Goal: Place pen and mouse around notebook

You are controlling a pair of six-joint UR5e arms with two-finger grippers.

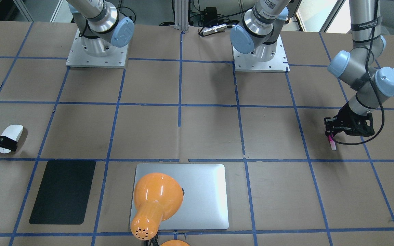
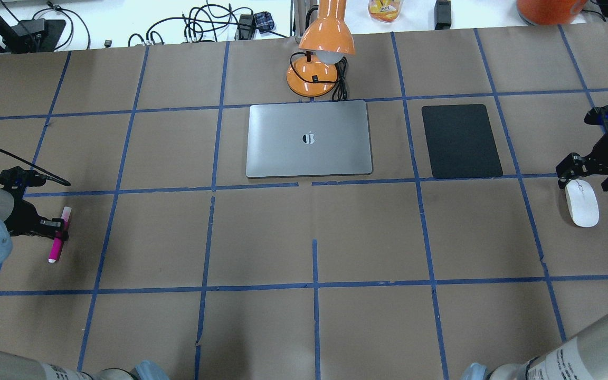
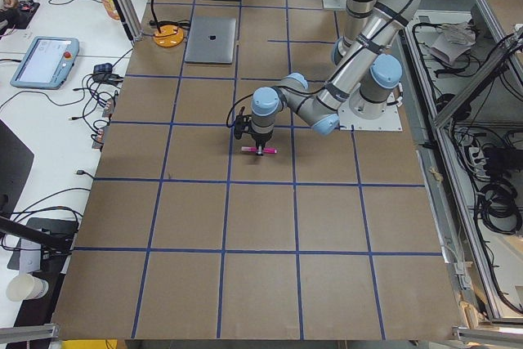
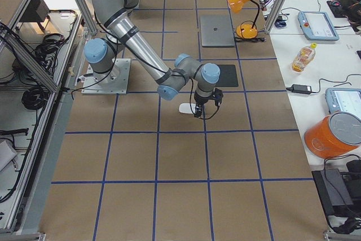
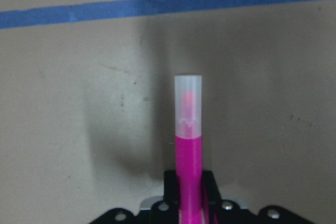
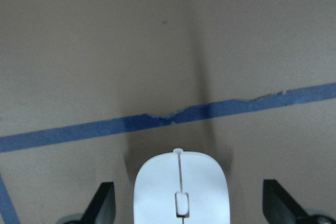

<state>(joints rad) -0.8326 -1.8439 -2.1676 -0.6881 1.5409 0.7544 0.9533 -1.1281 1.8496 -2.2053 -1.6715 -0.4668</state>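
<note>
The pink pen (image 2: 58, 240) lies at the table's far left, its pale cap (image 5: 188, 103) pointing away from the wrist. My left gripper (image 2: 61, 227) is shut on its pink shaft (image 5: 188, 166). I cannot tell whether the pen is touching the paper. At the far right sits the white mouse (image 2: 582, 203), and my right gripper (image 2: 589, 178) stands open over its far end. In the right wrist view the fingers (image 6: 103, 203) flank the mouse (image 6: 181, 192) with gaps on both sides. The silver notebook (image 2: 309, 140) lies shut at the table's far middle, away from both grippers.
A thin black mat (image 2: 461, 141) lies just right of the notebook. An orange desk lamp (image 2: 320, 53) stands behind the notebook, and its shade covers part of the notebook in the front view (image 1: 156, 201). Blue tape lines grid the brown paper.
</note>
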